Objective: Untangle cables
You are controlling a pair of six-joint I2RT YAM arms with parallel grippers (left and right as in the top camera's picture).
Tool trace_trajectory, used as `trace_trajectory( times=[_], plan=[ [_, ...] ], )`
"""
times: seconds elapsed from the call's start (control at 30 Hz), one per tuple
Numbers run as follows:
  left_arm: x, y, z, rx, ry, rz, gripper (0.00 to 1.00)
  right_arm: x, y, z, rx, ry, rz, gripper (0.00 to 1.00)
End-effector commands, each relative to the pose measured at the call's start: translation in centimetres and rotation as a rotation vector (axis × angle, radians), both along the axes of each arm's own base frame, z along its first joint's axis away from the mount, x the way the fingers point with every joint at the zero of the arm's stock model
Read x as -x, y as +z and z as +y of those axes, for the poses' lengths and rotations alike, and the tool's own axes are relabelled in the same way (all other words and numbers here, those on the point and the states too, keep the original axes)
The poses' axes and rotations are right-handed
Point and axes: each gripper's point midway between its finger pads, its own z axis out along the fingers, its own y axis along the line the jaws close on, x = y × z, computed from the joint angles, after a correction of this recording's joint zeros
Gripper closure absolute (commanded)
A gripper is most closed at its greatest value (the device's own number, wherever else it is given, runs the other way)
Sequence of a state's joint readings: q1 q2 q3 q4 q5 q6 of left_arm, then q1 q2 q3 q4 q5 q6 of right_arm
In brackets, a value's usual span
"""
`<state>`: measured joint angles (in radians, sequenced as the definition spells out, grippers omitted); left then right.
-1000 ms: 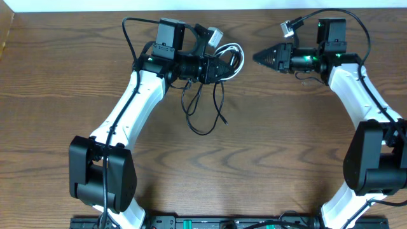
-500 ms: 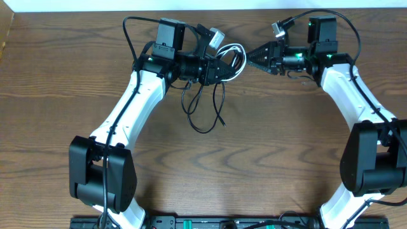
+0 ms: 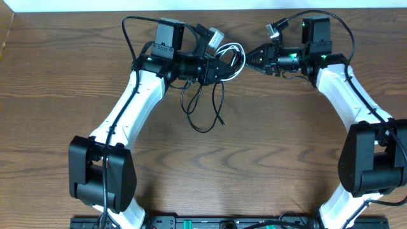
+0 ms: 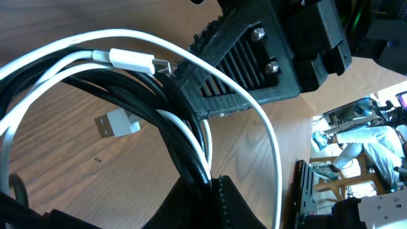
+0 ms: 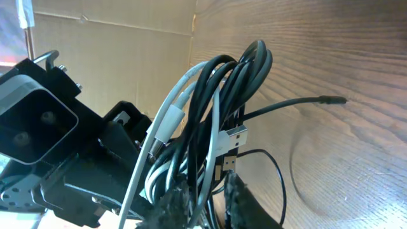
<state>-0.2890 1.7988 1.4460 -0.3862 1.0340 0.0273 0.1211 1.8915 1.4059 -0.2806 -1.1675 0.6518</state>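
Observation:
The cables (image 3: 234, 55) are one bundle of white and black loops held off the table near the back edge. My left gripper (image 3: 222, 69) is shut on it, and black strands (image 3: 205, 113) droop from it above the wood. In the left wrist view its jaws (image 4: 215, 200) pinch the black strands (image 4: 175, 127), and a white strand (image 4: 270, 130) arcs past. My right gripper (image 3: 248, 62) meets the bundle from the right. In the right wrist view its fingers (image 5: 236, 194) sit tight on either side of a pale strand and a black strand (image 5: 222, 83).
A white USB plug (image 4: 117, 124) and a silver one (image 5: 235, 135) dangle from the bundle. One black plug end (image 5: 331, 100) sticks out over the wood. The two grippers are almost nose to nose. The table's back edge (image 3: 254, 9) runs just behind them.
My right gripper has moved left up to the bundle and its jaws have narrowed onto strands there. The left arm and the hanging black loops have stayed where they were.

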Motion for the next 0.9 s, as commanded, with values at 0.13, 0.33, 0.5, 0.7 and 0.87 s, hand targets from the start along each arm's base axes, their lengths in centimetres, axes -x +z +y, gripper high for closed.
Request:
trace_trajectory(
  times=[0.13,0.33,0.5,0.7,0.87],
  plan=[
    [0.5,0.7,-0.1,0.019,-0.026,-0.024,0.92,0.3,-1.5,0.9,0.070,-0.030,0.048,0.87],
    [0.5,0.7,-0.1,0.019,-0.026,-0.023,0.92,-0.1,-2.2,0.9,0.113,-0.062,0.043,0.87],
    [0.5,0.6,-0.1,0.019,-0.026,-0.023,0.92,-0.4,-2.3,0.7,0.125,-0.075,0.042,0.87],
    [0.5,0.6,0.0,0.018,-0.026,-0.020,0.92,-0.2,-2.8,-0.1,0.143,-0.070,0.032,0.81],
    [0.5,0.6,0.0,0.018,-0.026,-0.020,0.92,0.6,-0.2,-0.6,0.006,0.033,-0.050,0.67]
  ],
)
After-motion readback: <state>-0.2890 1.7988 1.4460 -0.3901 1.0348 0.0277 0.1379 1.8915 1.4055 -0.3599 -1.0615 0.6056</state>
